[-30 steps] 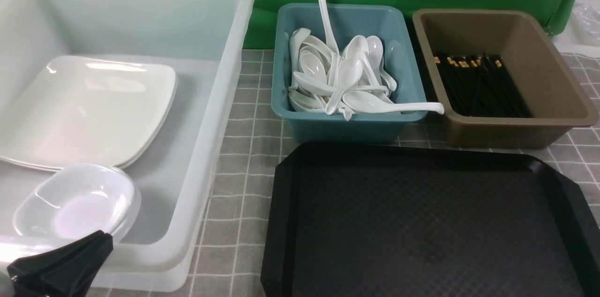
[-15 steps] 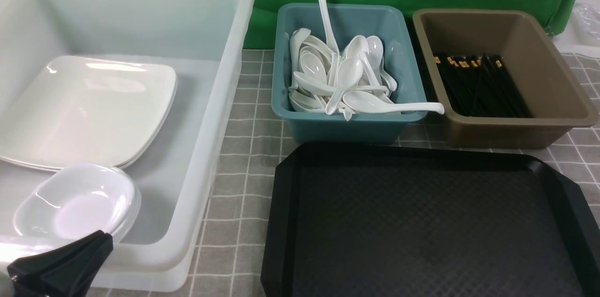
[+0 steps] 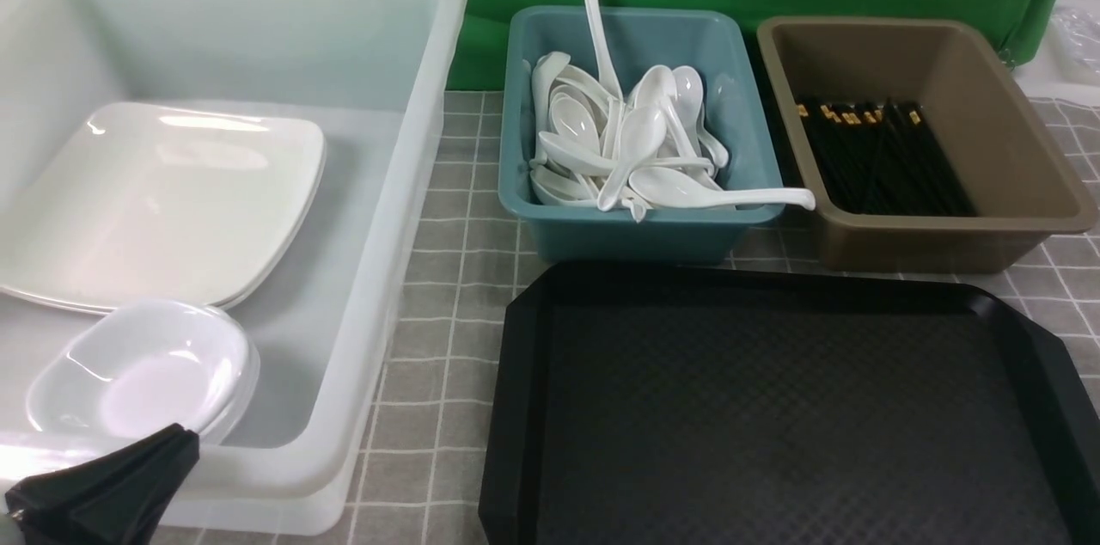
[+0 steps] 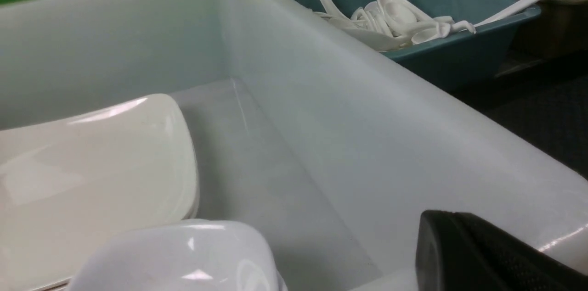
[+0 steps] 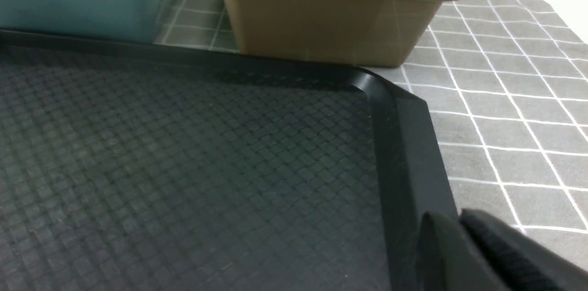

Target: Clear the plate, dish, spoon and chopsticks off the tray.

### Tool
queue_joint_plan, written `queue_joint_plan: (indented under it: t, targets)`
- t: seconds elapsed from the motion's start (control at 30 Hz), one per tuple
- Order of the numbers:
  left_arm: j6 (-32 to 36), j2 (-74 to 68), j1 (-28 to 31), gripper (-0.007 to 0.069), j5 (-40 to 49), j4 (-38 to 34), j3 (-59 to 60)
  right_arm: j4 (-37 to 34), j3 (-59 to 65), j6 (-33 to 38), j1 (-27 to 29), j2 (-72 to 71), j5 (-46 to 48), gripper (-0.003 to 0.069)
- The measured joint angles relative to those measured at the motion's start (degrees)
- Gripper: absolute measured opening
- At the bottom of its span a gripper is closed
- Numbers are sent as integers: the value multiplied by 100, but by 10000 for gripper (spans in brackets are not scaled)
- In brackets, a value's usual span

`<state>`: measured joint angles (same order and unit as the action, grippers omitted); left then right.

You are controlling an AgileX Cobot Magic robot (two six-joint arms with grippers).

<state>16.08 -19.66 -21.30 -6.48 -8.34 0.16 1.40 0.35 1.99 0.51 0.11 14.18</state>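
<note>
Left arm: only the black left gripper (image 3: pixel 103 489) shows, in the lower left corner of the front view, its tip slanting up and to the right at the near wall of the tub; its fingers are pressed together and hold nothing.
Right arm: the black right gripper (image 5: pixel 464 236) shows only in the lower right of the right wrist view, over the tray's right rim; the two ribbed fingers (image 5: pixel 505 254) lie close with a thin seam between them, and whether they are parted I cannot tell. Nothing is in them.
Tray: the big black rectangular plastic tray with clipped corners (image 3: pixel 1023 339) fills the lower right of the front view, long axis left to right; its diamond-textured floor is bare.
Plate: the large glossy white square plate (image 3: pixel 155 201) lies flat at centre left, inside the translucent white plastic tub (image 3: pixel 421 141).
Dish: the small white rounded dish (image 3: pixel 142 373) sits in the same tub at lower left, overlapping the plate's near edge.
Spoons: the glossy white soup spoons (image 3: pixel 636 150) are heaped in the teal plastic bin (image 3: pixel 627 235) at upper centre; one handle pokes right over the rim, another stands up toward the top.
Chopsticks: the thin black chopsticks with gold bands (image 3: pixel 876 154) lie in the brown plastic bin (image 3: pixel 1031 158) at upper right, long axis top to bottom of the frame, banded ends uppermost.
Cloth: a grey checked tablecloth (image 3: pixel 447 339) lies under everything.
</note>
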Motion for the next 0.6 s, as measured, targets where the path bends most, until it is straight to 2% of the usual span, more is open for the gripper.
queue_joint_plan:
  t: [0.07, 0.17, 0.2, 0.33, 0.43, 0.6]
  targets:
    - [-58, 193, 305, 9, 0, -26, 23, 0, 0, 0, 0, 0, 0, 93]
    - [-237, 772, 1121, 9, 100, -263, 22, 0, 0, 0, 0, 0, 0, 103]
    - [-277, 1049, 1547, 9, 295, -337, 22, 0, 0, 0, 0, 0, 0, 108]
    - [-485, 1828, 2448, 9, 1205, -438, 22, 0, 0, 0, 0, -4, 0, 119]
    - [-673, 1957, 2779, 9, 1889, -439, 24, 0, 0, 0, 0, -4, 5, 129]
    - [-717, 1976, 2816, 9, 1915, -460, 24, 0, 0, 0, 0, -4, 5, 141]
